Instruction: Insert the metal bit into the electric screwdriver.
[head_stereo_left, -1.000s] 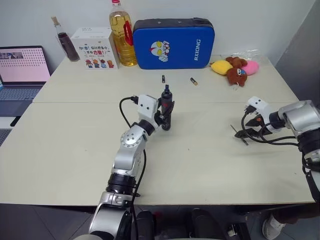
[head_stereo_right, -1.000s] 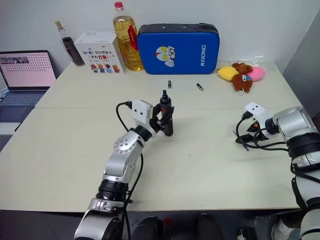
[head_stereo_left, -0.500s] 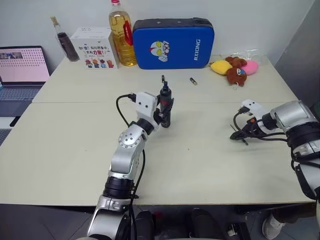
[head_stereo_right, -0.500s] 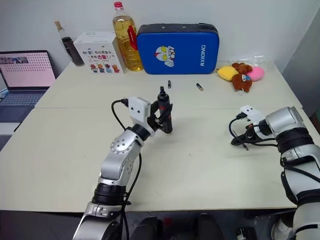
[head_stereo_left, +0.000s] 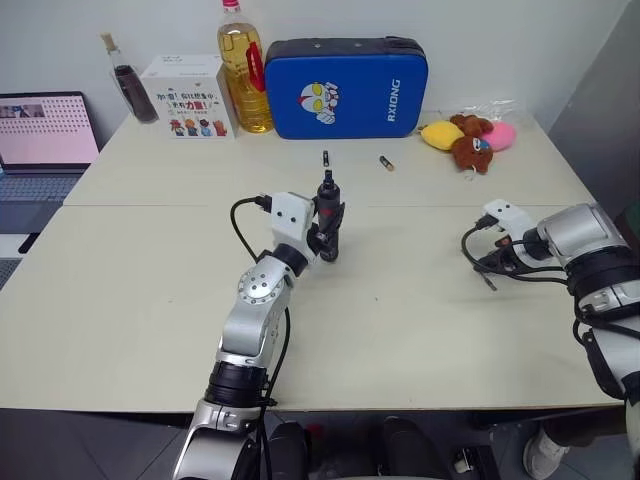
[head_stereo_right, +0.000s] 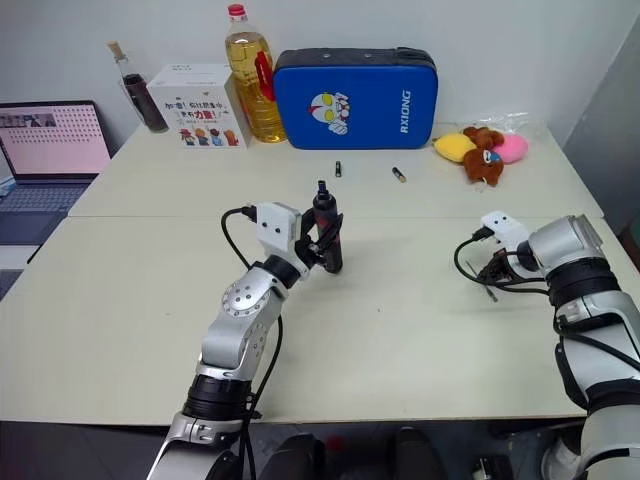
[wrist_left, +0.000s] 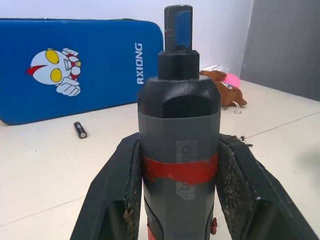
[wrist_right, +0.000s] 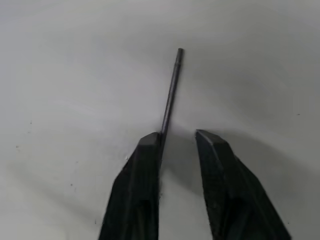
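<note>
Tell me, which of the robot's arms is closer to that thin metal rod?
The right. Its tool is down at the metal bit on the table; the left tool holds the electric screwdriver upright, well away.

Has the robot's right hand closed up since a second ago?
Yes. The right hand has narrowed its fingers toward the metal bit lying on the table; a gap remains between them.

Bench layout: back row, left to right: laptop, small bottle, carton, oil bottle, zip case, plush toys far right. Two batteries lie just before the case. Mid-bench, left claw holds the electric screwdriver upright, tip up. Well apart to the right, right claw is down at the bench, metal bit lying flat, touching one finger's inner edge.
</note>
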